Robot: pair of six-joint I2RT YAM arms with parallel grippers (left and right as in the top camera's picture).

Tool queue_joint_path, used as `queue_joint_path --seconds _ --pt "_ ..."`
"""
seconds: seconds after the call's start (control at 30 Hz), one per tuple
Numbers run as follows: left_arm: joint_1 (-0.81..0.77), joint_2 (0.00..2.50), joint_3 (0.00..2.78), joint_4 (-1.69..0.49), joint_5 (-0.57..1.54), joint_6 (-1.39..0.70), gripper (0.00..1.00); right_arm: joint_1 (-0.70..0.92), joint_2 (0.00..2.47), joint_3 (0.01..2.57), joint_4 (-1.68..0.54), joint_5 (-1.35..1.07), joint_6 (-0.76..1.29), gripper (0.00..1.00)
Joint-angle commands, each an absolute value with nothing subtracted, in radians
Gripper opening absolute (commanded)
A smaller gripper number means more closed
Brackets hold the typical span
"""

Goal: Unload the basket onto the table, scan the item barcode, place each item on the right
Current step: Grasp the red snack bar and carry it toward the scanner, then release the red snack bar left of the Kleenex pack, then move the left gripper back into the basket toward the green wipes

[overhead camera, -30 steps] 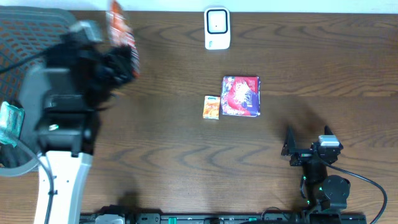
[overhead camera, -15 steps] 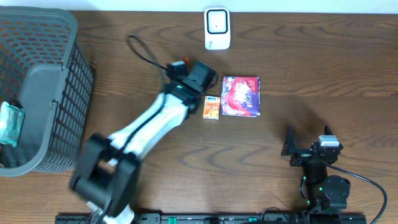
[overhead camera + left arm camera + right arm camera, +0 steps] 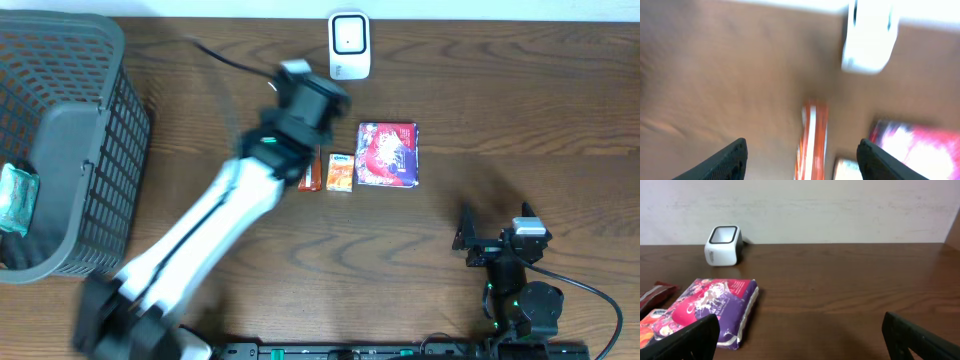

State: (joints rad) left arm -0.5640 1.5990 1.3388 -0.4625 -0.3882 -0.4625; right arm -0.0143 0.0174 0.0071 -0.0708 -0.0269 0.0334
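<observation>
We're seeing the left pincer (image 3: pixel 802 144) gaping open now, no longer gripping like a moment ago; the orange-red packet (image 3: pixel 311 174) is lying on the counter (image 3: pixel 520 110) just left of the small orange box (image 3: pixel 341 172), looking slim, white-striped and blurry. And the right pincer (image 3: pixel 801 322) is hanging wide open.

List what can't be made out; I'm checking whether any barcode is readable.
Orange packet: left wrist view, motion blur smears its print.
Small orange box: right wrist view, cut by the left edge and partly hidden by a finger.
Teal item in the basket: overhead, cut by the left edge, too small.
</observation>
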Motion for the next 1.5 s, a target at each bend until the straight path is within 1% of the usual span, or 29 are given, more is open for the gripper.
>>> queue_joint_path --seconds 0.0,0.1,0.13,0.23,0.27,0.3,0.37,0.4,0.43,0.47,0.57,0.77,0.9,1.03,1.1,1.17,1.2,1.23,1.47 --pt "-0.439 1.388 1.379 -0.443 -0.564 -0.389 0.71 -0.019 0.014 0.006 -0.075 -0.028 0.040 0.99" --pt "-0.234 1.279 1.379 -0.447 -0.588 -0.389 0.70 -0.019 0.014 0.006 -0.075 -0.028 0.040 0.99" --pt "-0.183 1.267 1.378 -0.450 -0.588 -0.389 0.70 -0.019 0.014 0.006 -0.075 -0.028 0.040 0.99" --pt "0.050 1.264 1.378 -0.463 -0.589 -0.389 0.72 -0.019 0.014 0.006 -0.075 -0.028 0.040 0.99" --pt "0.129 1.275 1.378 -0.471 -0.589 -0.390 0.79 -0.019 0.014 0.006 -0.075 -0.028 0.040 0.99" --pt "0.185 1.287 1.378 -0.479 -0.589 -0.390 0.83 -0.019 0.014 0.006 -0.075 -0.028 0.040 0.99" --pt "0.311 1.327 1.378 -0.499 -0.589 -0.389 0.88 -0.019 0.014 0.006 -0.075 -0.028 0.040 0.99" --pt "0.363 1.349 1.378 -0.514 -0.589 -0.389 0.93 -0.019 0.014 0.006 -0.075 -0.028 0.040 0.99" --pt "0.416 1.379 1.378 -0.529 -0.588 -0.390 0.96 -0.019 0.014 0.006 -0.075 -0.028 0.040 0.99" --pt "0.442 1.400 1.378 -0.538 -0.588 -0.390 0.96 -0.019 0.014 0.006 -0.075 -0.028 0.040 0.99" --pt "0.492 1.467 1.375 -0.548 -0.589 -0.350 0.97 -0.019 0.014 0.006 -0.075 -0.028 0.040 0.99" --pt "0.511 1.589 1.369 -0.535 -0.588 -0.268 0.97 -0.019 0.014 0.006 -0.075 -0.028 0.040 0.99" --pt "0.527 1.710 1.350 -0.507 -0.588 -0.126 0.97 -0.019 0.014 0.006 -0.075 -0.028 0.040 0.99" --pt "0.583 1.811 1.350 -0.514 -0.586 -0.082 0.97 -0.019 0.014 0.006 -0.075 -0.028 0.040 0.99" --pt "0.614 1.835 1.350 -0.513 -0.507 -0.056 0.97 -0.019 0.014 0.006 -0.075 -0.028 0.040 0.99" --pt "0.636 1.847 1.350 -0.506 -0.377 0.020 0.97 -0.019 0.014 0.006 -0.075 -0.028 0.040 0.99" --pt "0.653 1.859 1.350 -0.488 -0.278 0.068 0.97 -0.019 0.014 0.006 -0.075 -0.028 0.040 0.99" --pt "0.662 1.870 1.350 -0.469 -0.249 0.078 0.97 -0.019 0.014 0.006 -0.075 -0.028 0.040 0.99" --pt "0.674 1.938 1.350 -0.416 -0.246 0.188 0.96 -0.019 0.014 0.006 -0.075 -0.028 0.040 0.99"
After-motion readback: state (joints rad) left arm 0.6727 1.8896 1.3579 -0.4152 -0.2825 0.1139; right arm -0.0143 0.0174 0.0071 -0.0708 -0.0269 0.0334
